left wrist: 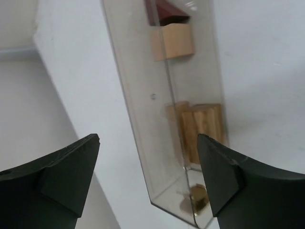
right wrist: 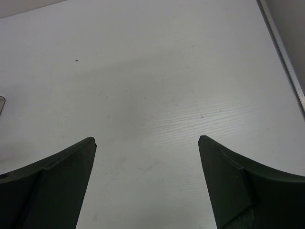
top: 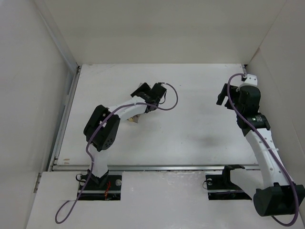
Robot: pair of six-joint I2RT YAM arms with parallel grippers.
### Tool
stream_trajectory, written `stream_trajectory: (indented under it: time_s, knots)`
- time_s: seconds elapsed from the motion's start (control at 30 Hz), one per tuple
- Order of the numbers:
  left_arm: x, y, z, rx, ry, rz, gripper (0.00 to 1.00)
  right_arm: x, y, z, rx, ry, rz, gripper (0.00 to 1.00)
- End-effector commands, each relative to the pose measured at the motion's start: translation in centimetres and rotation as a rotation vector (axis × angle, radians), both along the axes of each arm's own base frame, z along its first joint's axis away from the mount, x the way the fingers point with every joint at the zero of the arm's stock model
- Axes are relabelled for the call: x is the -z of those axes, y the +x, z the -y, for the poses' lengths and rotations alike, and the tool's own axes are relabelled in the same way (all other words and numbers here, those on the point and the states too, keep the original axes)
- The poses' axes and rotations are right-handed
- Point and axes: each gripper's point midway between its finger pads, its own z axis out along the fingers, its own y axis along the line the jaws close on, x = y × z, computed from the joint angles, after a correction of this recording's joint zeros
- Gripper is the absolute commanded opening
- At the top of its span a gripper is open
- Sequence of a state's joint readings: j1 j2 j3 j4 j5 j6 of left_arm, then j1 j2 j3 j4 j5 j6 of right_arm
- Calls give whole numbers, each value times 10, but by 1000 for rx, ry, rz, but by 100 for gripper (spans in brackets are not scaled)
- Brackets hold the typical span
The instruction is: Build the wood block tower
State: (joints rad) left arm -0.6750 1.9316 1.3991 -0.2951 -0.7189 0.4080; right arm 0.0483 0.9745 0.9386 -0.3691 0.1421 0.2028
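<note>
tan and reddish-brown wood blocks inside clear box; left pincer, right pincer both apart

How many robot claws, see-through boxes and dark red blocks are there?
Grippers: 2 (left gripper, right gripper)
Clear plastic box: 1
Dark reddish-brown block: 1
Total: 4

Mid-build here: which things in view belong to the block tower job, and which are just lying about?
Job:
dark reddish-brown block
light-tan wooden blocks, seen through the box
open left end effector facing them

Lying about:
clear plastic box
small brass-coloured round piece at its end
</note>
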Motion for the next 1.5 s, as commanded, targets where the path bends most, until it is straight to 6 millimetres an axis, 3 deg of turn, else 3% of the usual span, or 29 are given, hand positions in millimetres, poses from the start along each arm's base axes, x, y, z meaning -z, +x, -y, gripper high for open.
stream_trajectory:
  time_s: [0.0,0.17,0.3,0.5,0.57,0.8,0.87,0.9,0.93,0.97,1.07,1.1,1.17,1.33,1.4,1.43,1.47]
  knots:
    - [-42,-20,24,64,-226,-50,82,-2,-3,0,-1,-15,8,94]
    - [-64,-3,17,35,-524,-109,100,-2,-3,-4,-21,-7,8,96]
    - [-63,23,7,2,-681,-165,100,3,-3,-7,-39,0,-11,96]
    - [-27,17,29,64,-729,-338,100,11,-2,-9,-48,2,-57,99]
    - [-13,18,27,40,-732,-374,100,9,-3,-9,-48,2,-60,99]
    - [5,24,19,-3,-730,-399,100,14,-7,-8,-51,-7,-73,99]
    - [10,24,18,-23,-722,-408,92,15,-9,-8,-51,-7,-73,99]
    - [12,24,16,-42,-715,-412,84,15,-9,-8,-51,-7,-73,99]
    - [12,24,16,-42,-715,-412,74,15,-9,-7,-43,-10,-73,99]
    - [12,24,16,-42,-715,-412,59,15,-9,-7,-43,-10,-73,99]
    - [8,25,14,-56,-715,-394,35,14,-12,-4,-32,-16,-72,99]
    - [11,24,11,-66,-703,-397,16,14,-12,-4,-32,-16,-73,99]
    - [2,27,2,-97,-680,-350,0,14,-12,-4,-32,-16,-73,99]
    - [-25,37,-2,-143,-519,-145,0,17,-11,-4,-32,-16,-74,99]
    - [-38,32,-3,-158,-352,-9,0,17,-11,-6,-36,-4,-73,99]
    - [-49,38,2,-130,-292,81,0,17,-11,-6,-36,-4,-73,99]
    - [-38,31,-1,-125,-198,102,0,17,-11,-6,-36,-4,-73,99]
